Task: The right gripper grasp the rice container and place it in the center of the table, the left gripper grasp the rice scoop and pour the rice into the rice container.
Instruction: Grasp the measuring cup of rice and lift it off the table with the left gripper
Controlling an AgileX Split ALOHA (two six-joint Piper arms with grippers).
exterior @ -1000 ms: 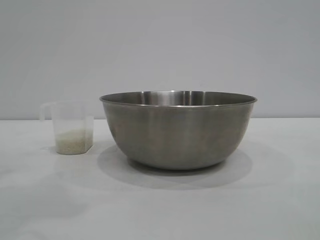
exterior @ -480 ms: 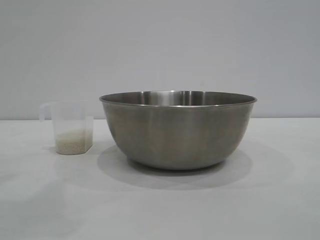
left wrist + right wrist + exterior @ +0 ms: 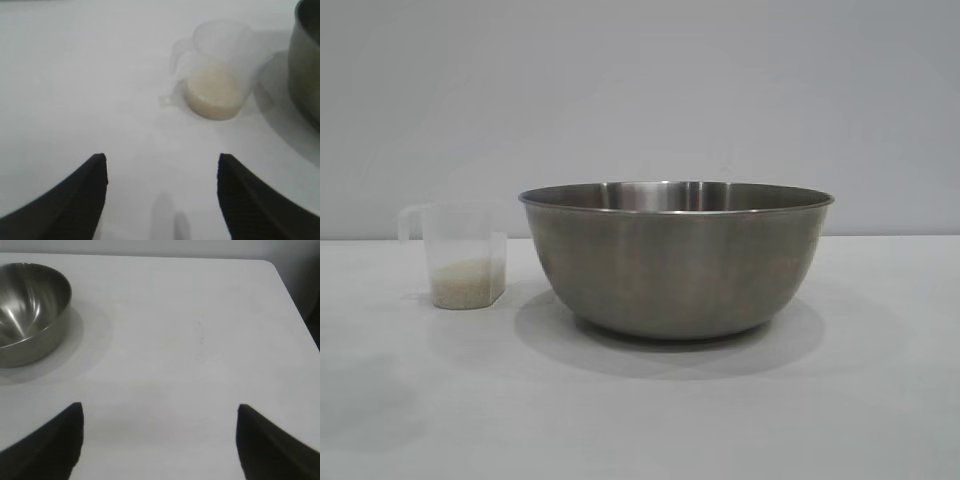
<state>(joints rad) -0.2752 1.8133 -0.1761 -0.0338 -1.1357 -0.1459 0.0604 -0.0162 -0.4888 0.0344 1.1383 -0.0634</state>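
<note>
My left end effector [image 3: 162,192] hangs spread and empty short of the small translucent plastic scoop cup [image 3: 218,70], which stands upright on the white desk [image 3: 880,400] just beside the large brushed-steel bowl [image 3: 676,260]. Light, thin-walled, probably slippery; I'd pinch its loop handle [image 3: 179,50]. My right end effector [image 3: 160,440] waits spread, well apart from that bowl.

wall [image 3: 640,90]: plain pale grey, fills everything from 9 to 3 o'clock | light: soft, even, kinda flat | shadows: faint, down toward 6 o'clock

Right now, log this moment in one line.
rice container: mid-table, empty | rice scoop: upright beside it, holds rice | left gripper: open, short of scoop | right gripper: open, idle
</note>
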